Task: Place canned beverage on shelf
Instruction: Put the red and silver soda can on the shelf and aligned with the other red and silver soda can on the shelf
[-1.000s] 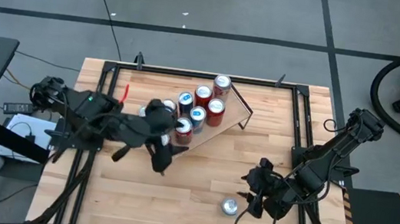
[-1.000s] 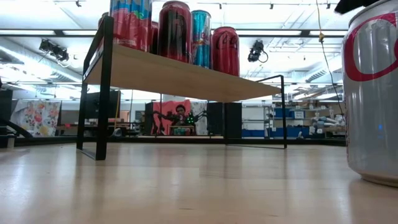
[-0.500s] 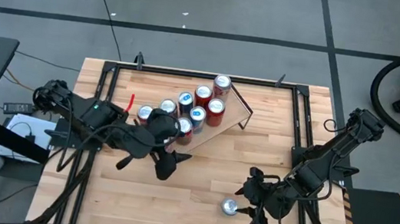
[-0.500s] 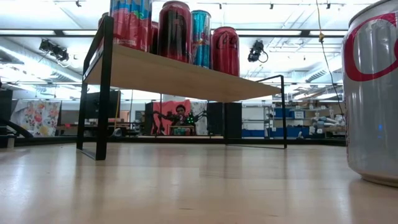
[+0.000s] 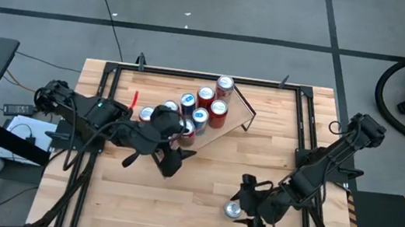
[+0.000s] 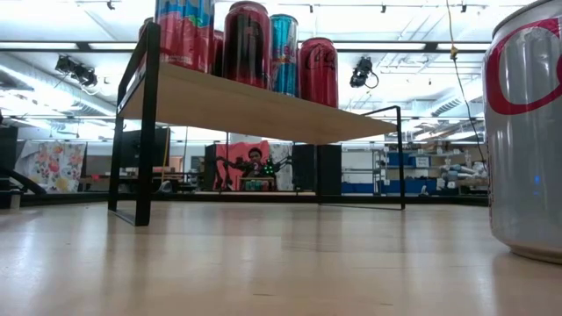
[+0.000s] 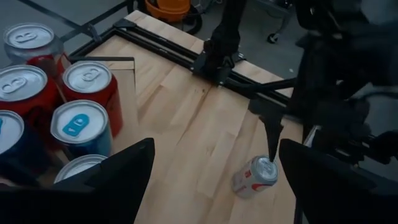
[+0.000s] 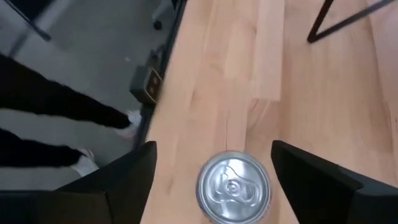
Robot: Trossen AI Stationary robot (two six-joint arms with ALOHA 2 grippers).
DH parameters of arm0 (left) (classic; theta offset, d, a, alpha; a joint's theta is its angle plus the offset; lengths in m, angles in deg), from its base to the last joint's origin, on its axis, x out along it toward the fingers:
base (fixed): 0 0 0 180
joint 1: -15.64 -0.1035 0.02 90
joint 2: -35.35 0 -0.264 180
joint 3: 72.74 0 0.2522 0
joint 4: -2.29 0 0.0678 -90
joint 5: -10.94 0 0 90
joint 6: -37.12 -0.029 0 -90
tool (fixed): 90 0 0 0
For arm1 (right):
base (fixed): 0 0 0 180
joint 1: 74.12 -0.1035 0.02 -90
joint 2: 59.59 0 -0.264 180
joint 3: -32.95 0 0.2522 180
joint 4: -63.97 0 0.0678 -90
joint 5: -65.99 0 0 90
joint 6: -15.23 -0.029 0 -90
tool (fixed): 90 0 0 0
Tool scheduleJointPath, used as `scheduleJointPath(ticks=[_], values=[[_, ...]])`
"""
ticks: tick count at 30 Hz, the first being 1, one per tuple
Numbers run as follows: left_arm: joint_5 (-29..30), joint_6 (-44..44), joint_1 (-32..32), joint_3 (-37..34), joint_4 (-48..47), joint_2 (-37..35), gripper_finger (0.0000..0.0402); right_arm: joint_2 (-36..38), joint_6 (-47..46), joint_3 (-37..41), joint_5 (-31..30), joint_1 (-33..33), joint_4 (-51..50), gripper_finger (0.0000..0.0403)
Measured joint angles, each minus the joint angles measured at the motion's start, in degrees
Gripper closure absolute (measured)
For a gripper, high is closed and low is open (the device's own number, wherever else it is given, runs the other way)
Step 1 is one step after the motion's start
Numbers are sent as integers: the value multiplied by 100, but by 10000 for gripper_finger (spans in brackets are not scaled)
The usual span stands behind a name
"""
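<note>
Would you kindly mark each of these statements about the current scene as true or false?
1. A lone silver can stands upright on the table, apart from the shelf. True.
2. The right pincer holds that can in the air. False: its fingers are open on either side of the can, which rests on the table.
3. Several cans stand on the shelf. True.
4. The left pincer is gripping a red can. False: it is open and empty, near the shelf's end.
5. The lone can lies on its side. False: its top faces up.
</note>
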Motion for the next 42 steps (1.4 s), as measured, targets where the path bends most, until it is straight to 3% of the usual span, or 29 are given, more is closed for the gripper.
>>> scheduleJointPath(ticks=[6, 20, 29, 42], values=[[-2, 0, -43, 0, -70, -2, 47, -382, 136, -25, -109, 2, -38, 52], [-2, 48, -40, -2, -259, -4, 47, -777, -285, -21, -599, -7, -166, 50], [-4, 48, -40, -2, -385, -4, 47, -1015, -920, 39, -400, -48, -36, 50], [-4, 63, -53, -4, -469, -7, 47, -1320, -1036, 78, -322, 100, -220, 56]])
